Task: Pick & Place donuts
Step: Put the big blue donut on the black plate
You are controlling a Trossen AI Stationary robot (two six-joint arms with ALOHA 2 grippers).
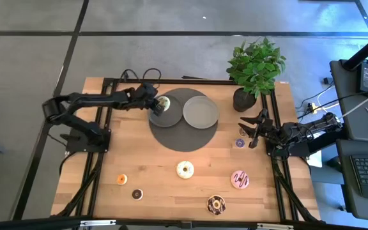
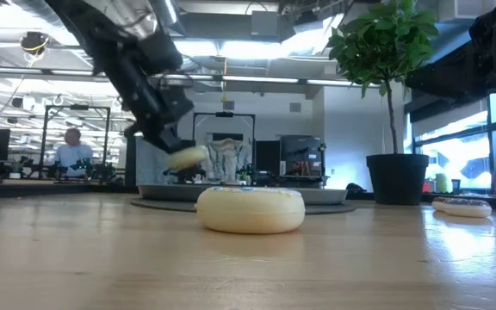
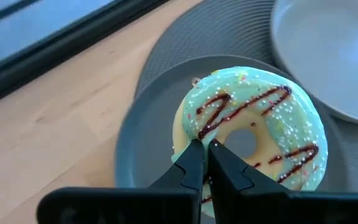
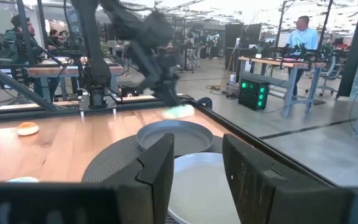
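Left arm stretched across the table, left gripper [image 3: 205, 163] pinched on the white-green donut [image 3: 252, 130], held over a grey plate [image 3: 148, 134]. Right gripper [image 1: 255, 130] idle near the potted plant [image 1: 255, 67], fingers apart.

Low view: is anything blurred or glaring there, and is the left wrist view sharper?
Low view: the left gripper and its donut are smeared, and window glare washes the right side. Left wrist view: the green-iced donut is crisp, the plate softer.
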